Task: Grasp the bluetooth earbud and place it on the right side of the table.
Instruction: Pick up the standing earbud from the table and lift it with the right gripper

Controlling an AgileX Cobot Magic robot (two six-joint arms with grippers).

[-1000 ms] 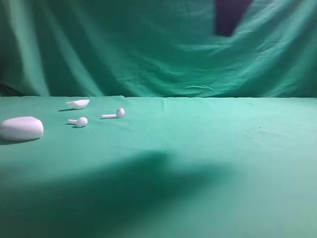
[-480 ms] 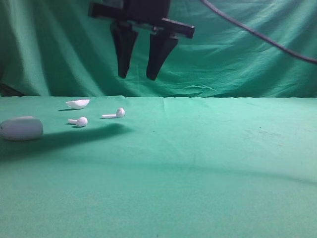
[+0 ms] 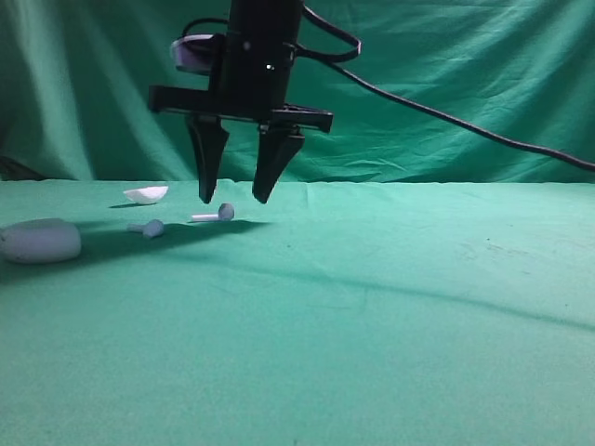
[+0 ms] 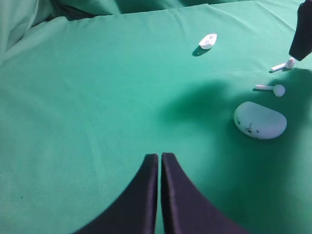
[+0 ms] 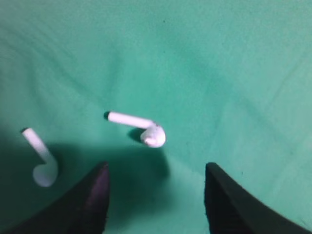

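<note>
The bluetooth earbud (image 3: 214, 216) lies flat on the green table (image 3: 372, 307) at the back left, its long thin stem pointing left. My right gripper (image 3: 234, 198) hangs open just above it, one finger on each side. In the right wrist view the earbud (image 5: 139, 127) lies just ahead of the open right gripper (image 5: 156, 168), with nothing between the fingers. The left wrist view shows the earbud (image 4: 283, 65) at the far right, beside a dark fingertip (image 4: 301, 39). My left gripper (image 4: 159, 157) is shut and empty, low over bare cloth.
A second earbud (image 3: 149, 227) with a shorter stem lies left of the first. A large white pebble-shaped case (image 3: 40, 241) sits at the far left. A small white shell-like piece (image 3: 146, 193) lies behind them. A black cable (image 3: 446, 125) trails to the right.
My right gripper has come down into view from above, moved left and lower over the earbud, and its fingers are still open. The objects on the cloth have not moved.
</note>
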